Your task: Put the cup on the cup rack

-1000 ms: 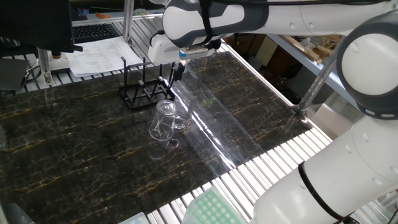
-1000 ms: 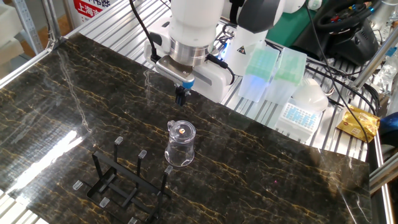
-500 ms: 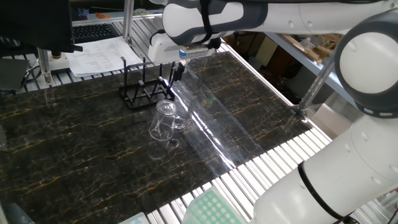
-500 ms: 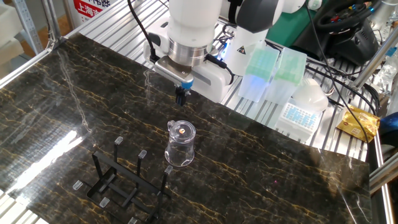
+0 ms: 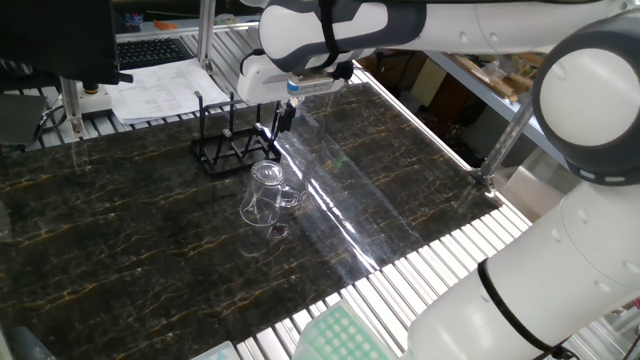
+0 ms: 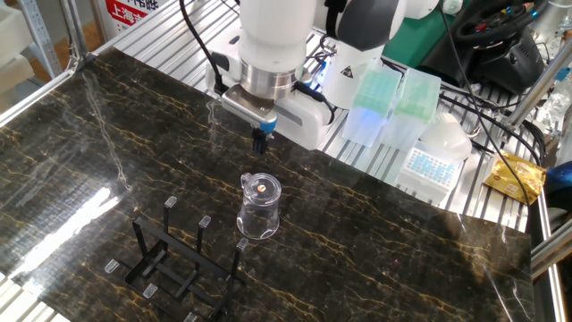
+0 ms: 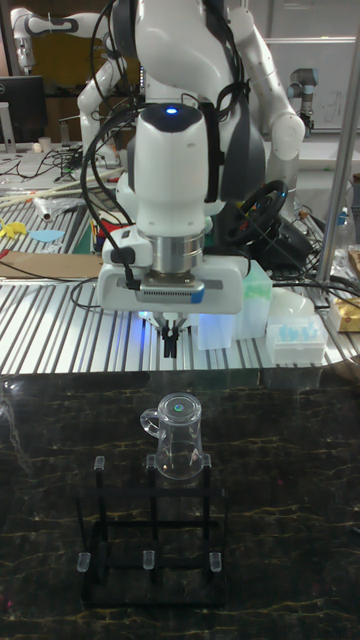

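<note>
The cup [image 6: 259, 207] is a clear glass mug standing mouth-down on the dark marble table, between the arm and the rack. Its handle [image 7: 150, 420] points left in the tall view. The cup also shows in both fixed views [image 5: 265, 195] and the tall view [image 7: 178, 440]. The cup rack [image 6: 179, 268] is a black wire stand with thin upright pegs, just beside the cup [image 5: 230, 145] [image 7: 150, 560]. My gripper [image 6: 260, 141] hangs above the table, behind the cup and clear of it [image 7: 170, 345] [image 5: 283, 118]. Its fingers are shut together with nothing between them.
Green pipette-tip boxes [image 6: 393, 103] and a white box [image 6: 429, 161] sit on the slatted metal bench beyond the marble top. A yellow packet [image 6: 517, 174] lies at the right. Papers and a keyboard [image 5: 150, 75] lie past the rack's side of the table.
The gripper has stayed in place; the fingers stay shut. The cup and the rack have not moved.
</note>
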Motion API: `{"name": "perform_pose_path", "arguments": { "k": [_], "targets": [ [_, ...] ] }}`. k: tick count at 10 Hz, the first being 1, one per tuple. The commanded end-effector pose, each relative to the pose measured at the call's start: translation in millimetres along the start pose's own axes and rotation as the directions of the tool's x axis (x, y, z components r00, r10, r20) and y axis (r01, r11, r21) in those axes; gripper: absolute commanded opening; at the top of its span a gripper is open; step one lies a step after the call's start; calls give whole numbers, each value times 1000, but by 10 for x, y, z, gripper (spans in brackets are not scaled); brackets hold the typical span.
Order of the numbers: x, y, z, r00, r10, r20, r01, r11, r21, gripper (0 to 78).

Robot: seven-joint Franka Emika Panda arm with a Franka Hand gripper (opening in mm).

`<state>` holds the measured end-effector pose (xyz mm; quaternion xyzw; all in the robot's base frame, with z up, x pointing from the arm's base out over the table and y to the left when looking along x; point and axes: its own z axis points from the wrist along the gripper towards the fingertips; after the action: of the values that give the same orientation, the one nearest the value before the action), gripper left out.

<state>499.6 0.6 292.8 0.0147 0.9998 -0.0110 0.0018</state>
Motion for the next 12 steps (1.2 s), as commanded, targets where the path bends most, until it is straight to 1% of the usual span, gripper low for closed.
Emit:
{"name": "perform_pose_path", "arguments": {
  "k": [1,2,3,4,5,6,8,9,11,12],
  "targets": [
    [-23,18,86,1000,-1,-2,1,1000,-10,0],
    [-26,22,106,1000,0,-3,0,1000,-10,0],
    [-36,35,185,1000,5,-7,-5,1000,-13,0],
    [-37,38,200,1000,6,-7,-6,1000,-14,0],
    [-56,42,257,1000,15,-7,-15,1000,-14,0],
    [-92,35,276,1000,14,-13,-15,1000,-18,0],
    [-168,12,295,998,11,-68,-12,1000,-20,0],
    [-192,8,327,998,10,-68,-11,1000,-22,0],
    [-197,21,427,998,10,-58,-11,1000,-19,0],
    [-197,24,442,998,10,-58,-11,1000,-17,0]
  ]
}}
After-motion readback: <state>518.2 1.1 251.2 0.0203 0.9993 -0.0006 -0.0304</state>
